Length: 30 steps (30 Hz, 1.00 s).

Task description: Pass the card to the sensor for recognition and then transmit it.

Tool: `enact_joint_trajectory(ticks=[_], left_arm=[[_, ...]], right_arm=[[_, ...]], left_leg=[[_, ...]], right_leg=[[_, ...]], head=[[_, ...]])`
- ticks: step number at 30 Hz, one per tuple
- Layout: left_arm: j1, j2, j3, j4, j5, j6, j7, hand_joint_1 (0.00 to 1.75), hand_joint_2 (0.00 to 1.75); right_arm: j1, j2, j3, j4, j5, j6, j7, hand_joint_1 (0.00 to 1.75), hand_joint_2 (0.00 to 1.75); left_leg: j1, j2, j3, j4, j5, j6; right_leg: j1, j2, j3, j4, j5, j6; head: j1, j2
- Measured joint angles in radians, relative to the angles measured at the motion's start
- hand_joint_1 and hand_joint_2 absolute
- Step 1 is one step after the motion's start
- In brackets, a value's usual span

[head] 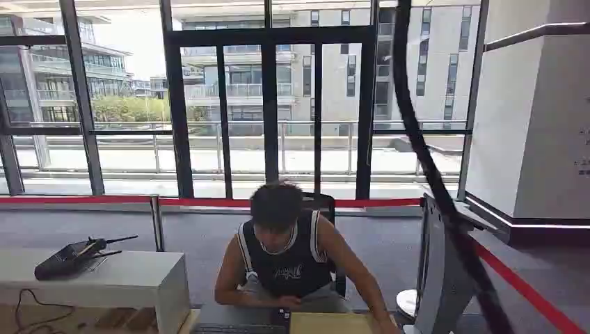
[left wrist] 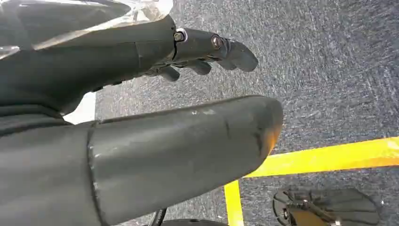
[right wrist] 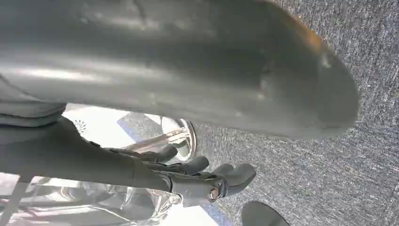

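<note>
While both arms hung at the robot's sides, nothing had yet been picked up. Far left in the head view, a white tabletop carried a black antennaed device, a cable trailing beneath it; probably parked kit, unrelated to the task. Centre, a person in a dark sleeveless top sat bent over a desk at the frame's bottom edge, with a tan flat object lying on it, cut off below. Right of the person stood a grey upright panel, possibly the sensor stand, though that was a guess. A thick black cable crossed the lens there.

The left robot hand pointed down at grey carpet and yellow floor tape, fingers loosely apart, holding nothing. The right robot hand hung likewise, fingers slightly spread and empty, near a round chrome base.

The card could not be made out anywhere; it may have lain on the desk under the person's arms, hidden or below frame.
</note>
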Motion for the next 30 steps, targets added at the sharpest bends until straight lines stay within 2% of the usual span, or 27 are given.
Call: enact_joint_trajectory(ticks=[9, 16, 21, 28, 29, 30], left_arm=[[0.000, 0.000, -0.005, 0.000, 0.003, 0.002, 0.003, 0.00, 0.00], [0.000, 0.000, -0.005, 0.000, 0.006, 0.000, -0.006, 0.00, 0.00], [0.000, 0.000, -0.006, 0.000, 0.010, -0.002, -0.006, 0.00, 0.00], [-0.002, 0.000, -0.015, 0.000, 0.012, -0.009, -0.005, 0.00, 0.00], [-0.002, 0.000, -0.016, 0.000, 0.013, -0.010, -0.005, 0.00, 0.00], [-0.002, 0.000, -0.018, 0.000, 0.014, -0.010, -0.004, 0.00, 0.00]], right_arm=[[0.000, 0.002, 0.001, 0.000, 0.000, -0.002, 0.001, 0.00, 0.00], [0.000, -0.011, 0.003, 0.000, 0.000, -0.032, -0.013, 0.00, 0.00], [-0.016, -0.051, 0.008, -0.002, 0.010, -0.074, -0.049, 0.00, 0.00], [-0.107, -0.140, 0.024, -0.027, 0.044, -0.094, -0.050, 0.00, 0.00], [-0.120, -0.154, 0.025, -0.033, 0.047, -0.108, -0.059, 0.00, 1.75], [-0.137, -0.171, 0.027, -0.042, 0.050, -0.126, -0.074, 0.00, 1.75]], left_leg=[[0.000, 0.000, 0.000, 0.000, 0.000, 0.000], [0.000, 0.000, 0.000, 0.000, 0.000, 0.000], [-0.001, 0.000, -0.001, 0.000, 0.000, 0.000], [-0.002, 0.000, -0.001, 0.001, 0.001, 0.002], [-0.002, 0.000, -0.001, 0.001, 0.001, 0.002], [-0.003, 0.000, -0.002, 0.001, 0.002, 0.002]], right_leg=[[0.000, 0.000, 0.000, 0.000, 0.000, 0.000], [0.000, 0.000, 0.000, 0.000, 0.000, 0.000], [-0.001, 0.000, 0.000, 0.000, 0.000, 0.000], [-0.002, 0.000, 0.001, 0.000, 0.002, 0.003], [-0.002, 0.000, 0.001, 0.000, 0.002, 0.003], [-0.003, 0.000, 0.000, 0.000, 0.003, 0.004]], head=[[0.000, 0.000], [0.000, 0.000], [-0.001, 0.000], [-0.002, 0.000], [-0.002, 0.000], [-0.002, 0.000]])
